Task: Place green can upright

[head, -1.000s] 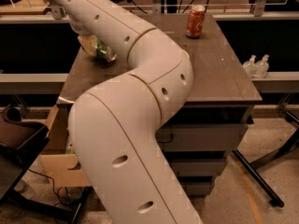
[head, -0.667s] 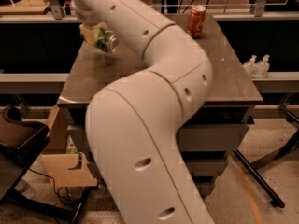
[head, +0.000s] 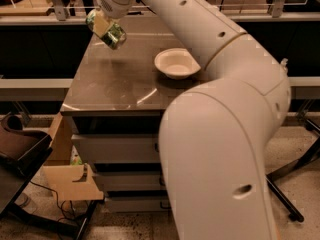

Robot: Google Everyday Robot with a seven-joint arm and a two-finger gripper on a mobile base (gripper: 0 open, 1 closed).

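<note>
— Where is the can, and how does it look?

— The small, shiny green can (head: 114, 34) is in my gripper (head: 106, 28), up in the air over the far left part of the grey-brown tabletop (head: 115, 86) and not touching it. It is tilted, not upright: one end points down and to the right. Its side is glossy green with pale markings, and the light glints off it. I cannot make out what the markings say.

— And your fingers?

— My pale fingers (head: 101, 23) are closed narrow around the green can, gripping it from above. They cover part of its upper end, so I cannot see that end properly.

— What else is on the tabletop?

— A round white bowl (head: 176, 64), shallow and sitting right way up. It is to the right of the can, nearer the middle of the tabletop and well apart from it.

— Does anything block the view?

— My own big cream-coloured arm (head: 225, 134) does. It sweeps from the lower right up to the gripper and hides the whole right side of the tabletop, with its edge just beside the bowl.

— And around the table?

— Grey drawers (head: 117, 146) under the tabletop, a brown cardboard box (head: 70, 181) on the floor at the left, a dark chair (head: 17, 144) beside it, and a metal railing (head: 280, 6) along the back.
</note>
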